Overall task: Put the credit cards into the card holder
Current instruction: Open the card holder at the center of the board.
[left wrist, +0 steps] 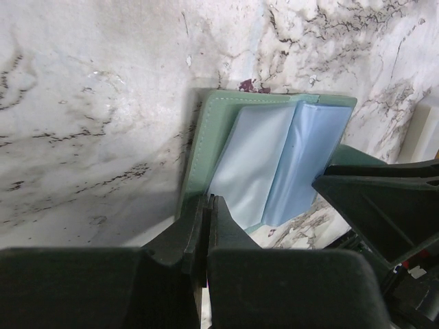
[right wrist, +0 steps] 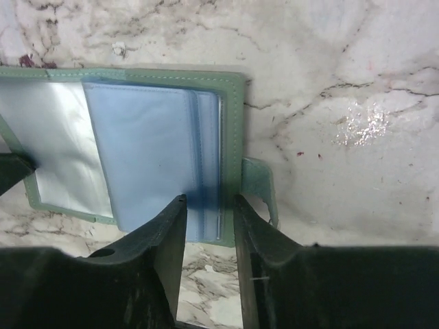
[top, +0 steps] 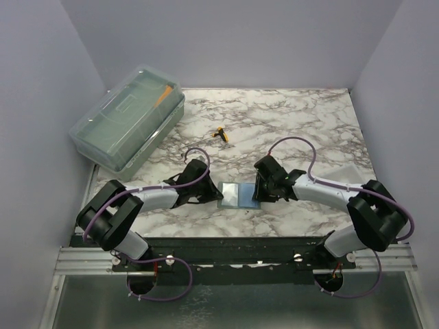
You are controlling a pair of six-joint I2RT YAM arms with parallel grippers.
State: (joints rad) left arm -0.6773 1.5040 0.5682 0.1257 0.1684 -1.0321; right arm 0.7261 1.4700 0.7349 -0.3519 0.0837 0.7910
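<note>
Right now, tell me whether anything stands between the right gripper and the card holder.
Nothing visible does. The right gripper hangs open at the card holder, its fingers either side of the bluish pocket edge.

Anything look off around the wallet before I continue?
A dark red smudge on the marble table at the card holder's far edge, and its clear pocket leaves bulge up rather than lying flat. Nothing looks damaged.

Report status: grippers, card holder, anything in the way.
Left gripper shut on card holder edge. Right gripper open, astride blue pockets. Holder lies open; credit cards not visible. Nothing in the way.
</note>
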